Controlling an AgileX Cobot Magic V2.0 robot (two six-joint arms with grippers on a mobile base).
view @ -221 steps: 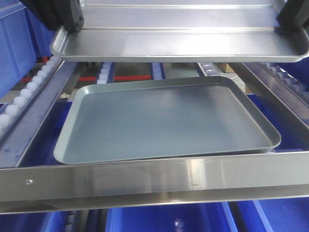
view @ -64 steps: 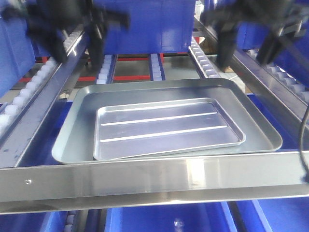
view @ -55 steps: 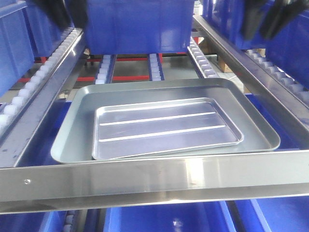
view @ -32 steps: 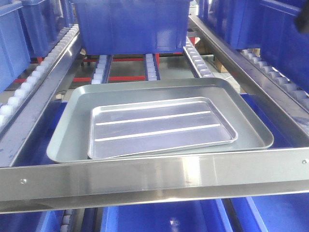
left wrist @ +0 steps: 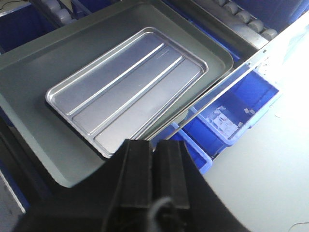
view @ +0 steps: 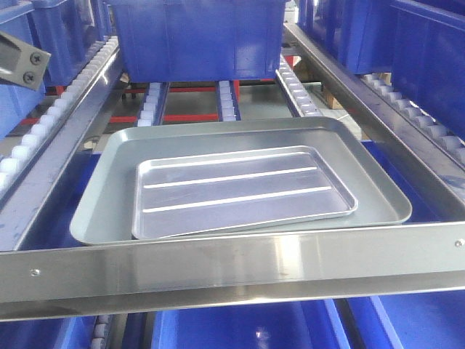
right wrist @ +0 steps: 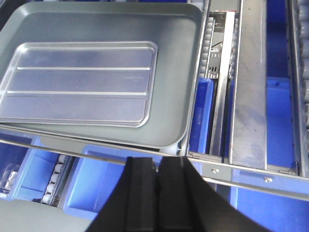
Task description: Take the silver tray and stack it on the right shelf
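Blue bins [view: 200, 36] surround the right shelf [view: 232, 265], where the silver tray [view: 243, 190] lies flat inside a larger grey tray [view: 102, 211] on the roller lanes, just behind the front crossbar. Only the wrist views show the gripper fingers: the left gripper [left wrist: 153, 164] and right gripper [right wrist: 158, 186] both have fingers pressed together, holding nothing, above the shelf's front edge.
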